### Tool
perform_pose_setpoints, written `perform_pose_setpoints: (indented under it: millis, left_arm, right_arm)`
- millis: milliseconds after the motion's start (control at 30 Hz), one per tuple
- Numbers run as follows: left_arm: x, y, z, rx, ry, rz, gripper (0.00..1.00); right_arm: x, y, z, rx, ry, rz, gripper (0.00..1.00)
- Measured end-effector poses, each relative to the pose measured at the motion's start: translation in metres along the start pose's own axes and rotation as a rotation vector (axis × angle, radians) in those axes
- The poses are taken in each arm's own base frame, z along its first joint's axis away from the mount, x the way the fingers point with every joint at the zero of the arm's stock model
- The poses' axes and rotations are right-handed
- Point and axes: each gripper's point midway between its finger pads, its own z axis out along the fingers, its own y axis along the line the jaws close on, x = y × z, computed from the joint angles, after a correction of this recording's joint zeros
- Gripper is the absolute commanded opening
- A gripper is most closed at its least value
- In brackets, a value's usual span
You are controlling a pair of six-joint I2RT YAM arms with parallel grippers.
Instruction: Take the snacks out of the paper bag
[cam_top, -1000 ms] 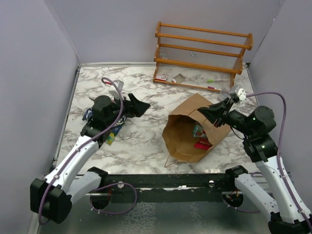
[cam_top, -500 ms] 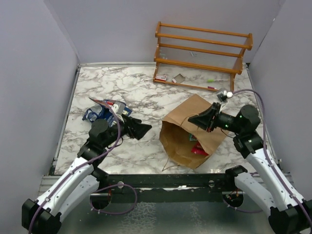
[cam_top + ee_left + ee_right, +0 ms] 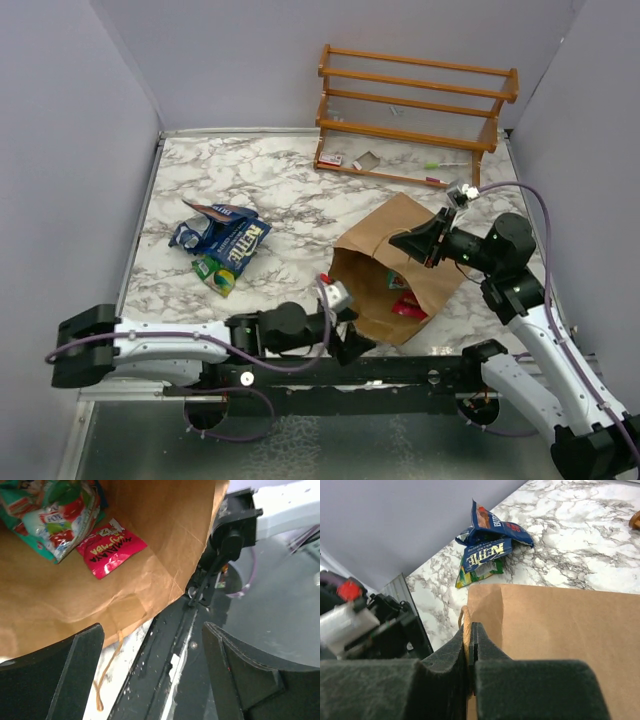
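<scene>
Grey-veined white marble tabletop (image 3: 290, 190) is enclosed by lilac walls (image 3: 230, 60). A brown paper bag (image 3: 372, 242), laid sideways, is pinched at its string handle (image 3: 464, 617) by the right gripper (image 3: 470, 630). The left gripper (image 3: 150, 630) is held spread at its mouth, with a teal-red packet (image 3: 55, 520) and a red packet (image 3: 110, 547) inside.

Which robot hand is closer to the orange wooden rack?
Right. The right gripper pinches the paper bag by its string handle above the bag, which lies just in front of the rack. The left gripper hangs open at the bag's near mouth, farther away.
</scene>
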Motion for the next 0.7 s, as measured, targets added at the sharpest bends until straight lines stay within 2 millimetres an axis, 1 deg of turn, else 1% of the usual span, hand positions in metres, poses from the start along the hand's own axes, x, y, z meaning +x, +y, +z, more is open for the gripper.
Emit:
perform_pose_setpoints:
  millis: [67, 100, 233, 367, 433, 500, 567, 700]
  left_arm:
    - [0.015, -0.008, 0.018, -0.015, 0.026, 0.075, 0.81]
    - [0.021, -0.006, 0.026, -0.034, 0.025, 0.102, 0.81]
    - [0.033, 0.017, 0.050, -0.124, -0.018, 0.189, 0.84]
    - [0.037, 0.040, 0.074, -0.222, -0.062, 0.288, 0.74]
    - [0.035, 0.044, 0.087, -0.246, -0.075, 0.325, 0.68]
    - [0.028, 0.048, 0.101, -0.268, -0.110, 0.345, 0.59]
    - [0.024, 0.055, 0.110, -0.286, -0.140, 0.350, 0.57]
    - [0.027, 0.086, 0.120, -0.354, -0.156, 0.348, 0.54]
  right_arm:
    - [0.000, 0.000, -0.001, 0.006, -0.001, -0.002, 0.02]
    - [0.000, 0.000, -0.002, 0.008, -0.002, -0.002, 0.02]
    - [-0.003, 0.003, -0.005, 0.013, -0.017, -0.014, 0.02]
    - [-0.006, 0.006, -0.007, 0.011, -0.028, -0.024, 0.02]
    - [-0.007, 0.006, -0.007, 0.010, -0.031, -0.027, 0.02]
    - [-0.008, 0.008, -0.008, 0.008, -0.035, -0.027, 0.02]
    - [-0.009, 0.009, -0.008, 0.005, -0.039, -0.028, 0.02]
    - [-0.012, 0.011, -0.009, 0.002, -0.048, -0.030, 0.02]
